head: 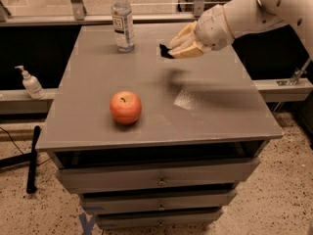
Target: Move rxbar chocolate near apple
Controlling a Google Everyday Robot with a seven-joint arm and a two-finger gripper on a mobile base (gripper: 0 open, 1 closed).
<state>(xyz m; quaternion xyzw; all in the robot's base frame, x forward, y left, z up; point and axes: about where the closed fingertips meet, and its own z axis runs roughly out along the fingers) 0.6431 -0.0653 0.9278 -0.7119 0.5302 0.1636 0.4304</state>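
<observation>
Beyond and right of the apple (125, 107), the pincer (176, 49) pinches the snack bar (165, 51). Only one dark end shows, poking left; the rest is hidden

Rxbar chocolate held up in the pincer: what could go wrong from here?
1. The pincer holds the rxbar chocolate in the air above the table, well away from the apple; a slip might drop it far off.
2. The apple is round; a nudge on arrival could roll it.
3. The water bottle stands near the pincer; a wide swing could tip it.
</observation>
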